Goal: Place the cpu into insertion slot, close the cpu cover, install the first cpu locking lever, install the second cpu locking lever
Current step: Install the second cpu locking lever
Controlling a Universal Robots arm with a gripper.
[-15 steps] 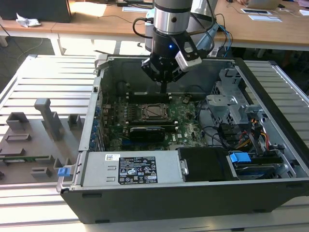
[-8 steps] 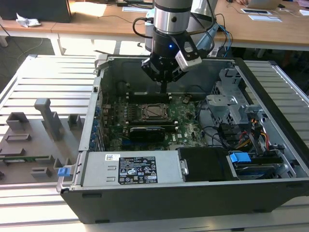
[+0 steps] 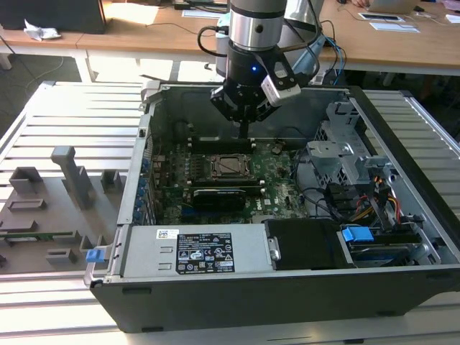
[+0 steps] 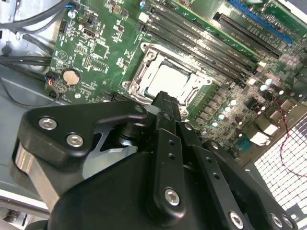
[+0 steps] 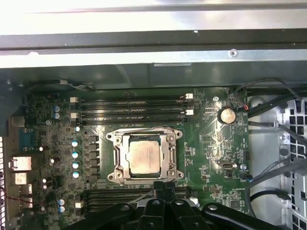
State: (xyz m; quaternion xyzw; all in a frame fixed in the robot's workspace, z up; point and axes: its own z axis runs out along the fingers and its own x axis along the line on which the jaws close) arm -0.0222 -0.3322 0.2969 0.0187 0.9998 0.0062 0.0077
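The black gripper (image 4: 165, 103) is the closest thing in both wrist views, and its two fingers look pressed together into one narrow tip with nothing between them. In the exterior view the gripper (image 3: 243, 129) hangs inside the open computer case (image 3: 402, 287), just above the green board (image 3: 277, 176) and near the back edge of the socket. The cpu (image 5: 145, 157) already lies flat in its slot in the middle of the board, with its dull silver top facing up. The cpu cover (image 5: 125, 158) lies down around it like a thin metal frame, and the chip shows through its window. So the chip is in and the cover looks closed, and my guess is that the levers are the step in hand. I cannot tell if either lever is hooked down. To do this step well, the tip should push on the thin lever wire only, go slowly, and stay off the chip and the small parts beside the socket. The chip is square, so it has no real long side. Its edges run in line with the long black memory slots (image 5: 132, 108) that sit beside the socket, and it lies level, not tipped.
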